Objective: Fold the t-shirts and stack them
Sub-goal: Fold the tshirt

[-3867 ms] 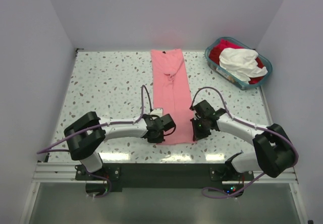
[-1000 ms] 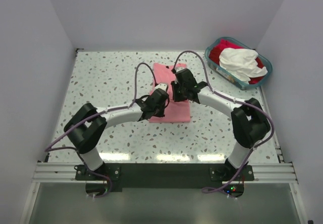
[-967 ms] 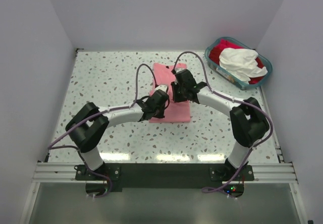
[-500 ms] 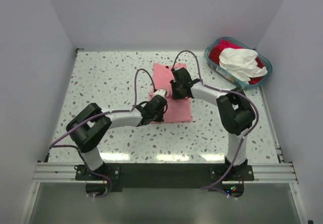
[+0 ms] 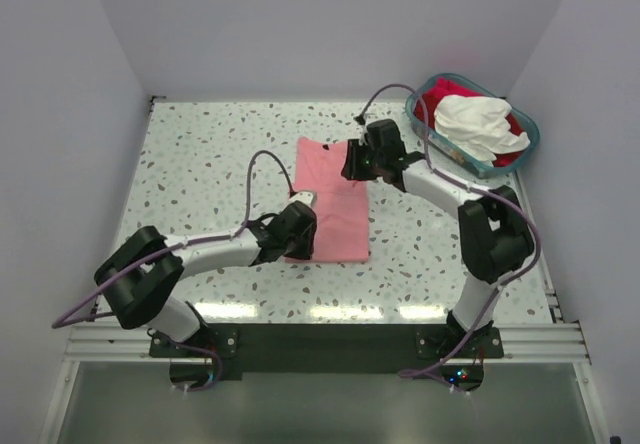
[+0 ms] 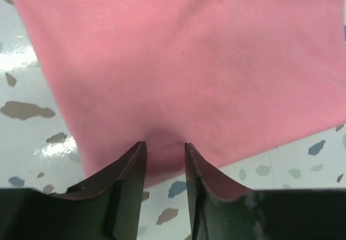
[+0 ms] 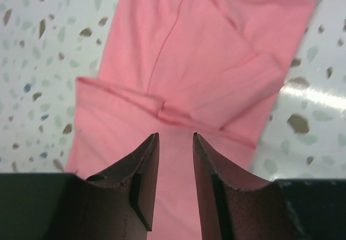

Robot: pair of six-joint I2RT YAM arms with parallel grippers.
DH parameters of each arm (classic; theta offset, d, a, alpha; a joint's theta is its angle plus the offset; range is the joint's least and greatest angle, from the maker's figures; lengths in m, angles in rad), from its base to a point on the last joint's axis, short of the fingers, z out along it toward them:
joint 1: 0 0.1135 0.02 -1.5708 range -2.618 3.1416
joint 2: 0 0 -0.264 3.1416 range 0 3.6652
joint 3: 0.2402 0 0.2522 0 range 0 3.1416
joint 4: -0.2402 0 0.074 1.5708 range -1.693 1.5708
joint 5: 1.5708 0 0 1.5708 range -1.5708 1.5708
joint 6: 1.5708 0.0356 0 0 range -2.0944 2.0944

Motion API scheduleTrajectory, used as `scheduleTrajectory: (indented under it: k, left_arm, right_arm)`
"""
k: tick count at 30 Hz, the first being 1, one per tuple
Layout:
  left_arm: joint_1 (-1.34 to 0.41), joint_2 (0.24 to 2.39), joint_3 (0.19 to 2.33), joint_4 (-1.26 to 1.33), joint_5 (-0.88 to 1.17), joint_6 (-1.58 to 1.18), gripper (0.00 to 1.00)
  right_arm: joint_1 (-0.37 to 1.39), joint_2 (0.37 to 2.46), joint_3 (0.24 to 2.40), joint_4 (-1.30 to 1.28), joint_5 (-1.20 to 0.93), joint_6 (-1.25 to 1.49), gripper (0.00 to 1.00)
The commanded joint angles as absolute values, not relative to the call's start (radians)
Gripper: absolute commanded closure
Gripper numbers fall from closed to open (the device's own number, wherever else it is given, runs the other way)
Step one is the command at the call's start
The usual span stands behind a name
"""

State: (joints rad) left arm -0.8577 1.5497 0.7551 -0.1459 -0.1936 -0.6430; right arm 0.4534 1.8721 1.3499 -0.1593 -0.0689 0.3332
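Now the pink tee (image 5: pixel 332 202) lies on the table (image 5: pixel 200 164) with its near end folded part way up, no longer a long strip, and both arms have backed off to its ends. Left gripper (image 6: pixel 165 145) is slightly open with its tips on the near edge, nothing clamped. Right gripper (image 7: pixel 175 137) is slightly open over the far part, empty. Basket (image 5: pixel 488 171) at far right holds a white tee (image 5: pixel 478 124) over a red tee (image 5: pixel 432 94).

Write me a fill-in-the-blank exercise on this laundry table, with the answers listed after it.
1. The folded cloth t-shirt on the speckled table is salmon-____.
2. The teal-blue plastic basket sits at the table's far ____ corner.
3. In it, a crumpled ____ t-shirt lies on the red t-shirt.
4. The claw over the folded shirt's far end is the ____ one.
Missing words: pink; right; white; right.
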Motion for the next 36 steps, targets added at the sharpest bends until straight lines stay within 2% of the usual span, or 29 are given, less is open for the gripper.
scheduleTrajectory:
  k: [1, 3, 8, 12, 16, 19, 23, 27, 32, 36]
  left_arm:
    - [-0.856, 1.425, 0.764, -0.201, -0.225, -0.669, 0.58]
    - [-0.824, 1.355, 0.77, -0.152, -0.229, -0.654, 0.54]
    - [-0.639, 1.318, 0.724, 0.053, -0.01, -0.652, 0.51]
    - [-0.612, 1.391, 0.741, 0.058, 0.092, -0.649, 0.6]
    - [-0.611, 1.413, 0.655, 0.101, 0.202, -0.689, 0.71]
    - [-0.611, 1.414, 0.569, 0.123, 0.216, -0.725, 0.76]
    - [-0.612, 1.413, 0.473, 0.127, 0.17, -0.755, 0.82]
    - [-0.611, 1.375, 0.454, 0.078, 0.149, -0.759, 0.81]
    - [-0.614, 1.269, 0.422, 0.057, 0.159, -0.764, 0.73]
    - [-0.623, 1.243, 0.402, 0.106, 0.207, -0.765, 0.71]
  right_arm:
    - [0.45, 1.696, 1.191, -0.04, -0.244, 0.432, 0.64]
    - [0.437, 1.645, 1.063, 0.036, -0.311, 0.483, 0.62]
    - [0.411, 1.557, 0.867, 0.198, -0.5, 0.606, 0.57]
    - [0.411, 1.546, 0.734, 0.365, -0.647, 0.728, 0.55]
    - [0.411, 1.552, 0.58, 0.474, -0.733, 0.756, 0.54]
    - [0.411, 1.588, 0.471, 0.564, -0.798, 0.773, 0.54]
    - [0.385, 1.626, 0.375, 0.578, -0.758, 0.738, 0.55]
    - [0.373, 1.599, 0.359, 0.546, -0.732, 0.718, 0.55]
    - [0.393, 1.46, 0.422, 0.459, -0.787, 0.701, 0.53]
    - [0.486, 1.465, 0.449, 0.563, -0.808, 0.8, 0.52]
